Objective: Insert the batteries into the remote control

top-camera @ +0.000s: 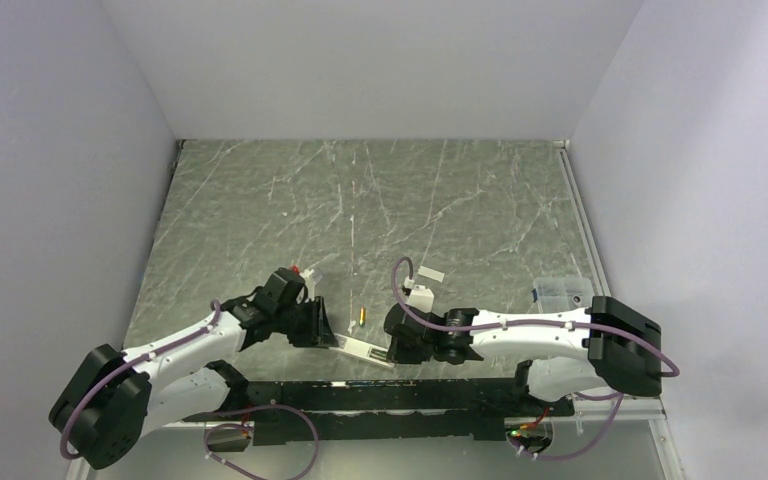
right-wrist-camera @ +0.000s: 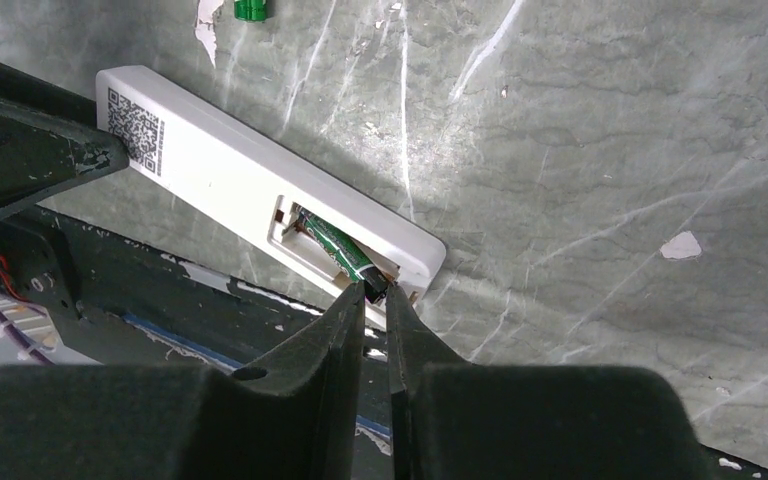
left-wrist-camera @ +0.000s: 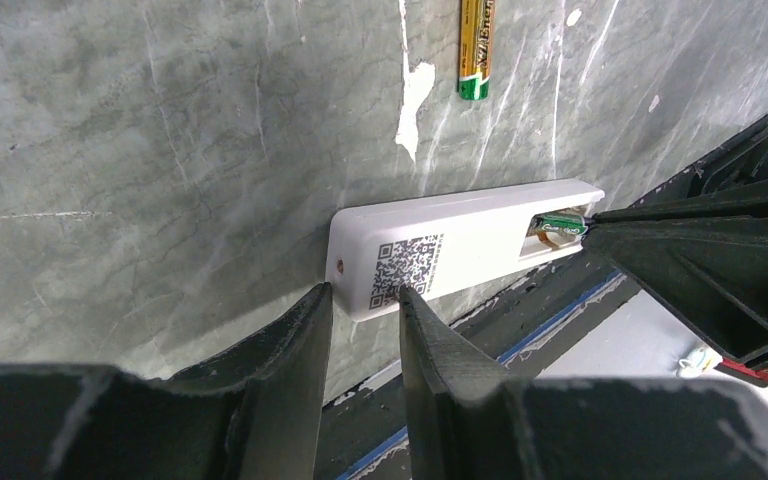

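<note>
Two batteries to sort out: crooked battery (right-wrist-camera: pixel 335 245) sitting at an angle in the open slot (right-wrist-camera: pixel 285 225) at the right end of the remote (top-camera: pixel 365 350), loose battery (left-wrist-camera: pixel 476 50) on the worktop (left-wrist-camera: pixel 160 150) just beyond it, apart from both claws. Remote lying flat, back side up, QR sticker (left-wrist-camera: pixel 407 265) at the left end, close to the near edge of the worktop, right between the two arms.

Right claw (right-wrist-camera: pixel 375 295) almost pressed together, just a slit between the tips, parked right on the near end of the crooked battery. Can't tell whether pinching it or only nudging it down. Left claw (left-wrist-camera: pixel 365 292) partly spread, tips up against the sticker end of the remote, nothing visibly clamped between them; looks like bracing rather than gripping.

Handling-wise, pure guesswork: remote probably light, hard plastic, smooth shell, so likely to skate on the polished stone if shoved from one end. Best held across the two long sides near the sticker end, away from the slot. Batteries stiff, tiny, round and slick, so prone to rolling or squirting out of a pinch; better grabbed across the barrel near the middle, then tipped in one end first and pressed flat. Gentle push only.
</note>
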Tool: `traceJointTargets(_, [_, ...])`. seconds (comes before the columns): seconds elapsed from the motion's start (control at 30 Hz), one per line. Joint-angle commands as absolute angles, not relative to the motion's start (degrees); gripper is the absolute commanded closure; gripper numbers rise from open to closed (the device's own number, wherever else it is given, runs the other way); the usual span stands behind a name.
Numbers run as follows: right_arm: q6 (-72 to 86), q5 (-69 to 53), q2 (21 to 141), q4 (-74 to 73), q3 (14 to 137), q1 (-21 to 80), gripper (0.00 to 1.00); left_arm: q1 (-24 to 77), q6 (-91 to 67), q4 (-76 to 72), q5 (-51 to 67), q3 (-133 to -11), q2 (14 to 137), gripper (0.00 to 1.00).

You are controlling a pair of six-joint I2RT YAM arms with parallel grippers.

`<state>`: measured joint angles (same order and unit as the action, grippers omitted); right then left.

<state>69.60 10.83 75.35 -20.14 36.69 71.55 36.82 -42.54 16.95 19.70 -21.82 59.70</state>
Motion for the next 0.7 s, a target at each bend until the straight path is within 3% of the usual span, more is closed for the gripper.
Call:
traceJointTargets(0.0, [70.5, 11.5, 76.0, -19.9, 39.0, 71.2, 0.85, 37.5, -42.7, 14.4, 21.9, -21.3, 58.1, 0.64])
traceJointTargets(0.67, [66.6, 15.1, 83.7, -27.5, 46.4, 71.1, 0.94, 39.9, -44.6, 13.2, 21.5, -19.6, 56.2, 0.64])
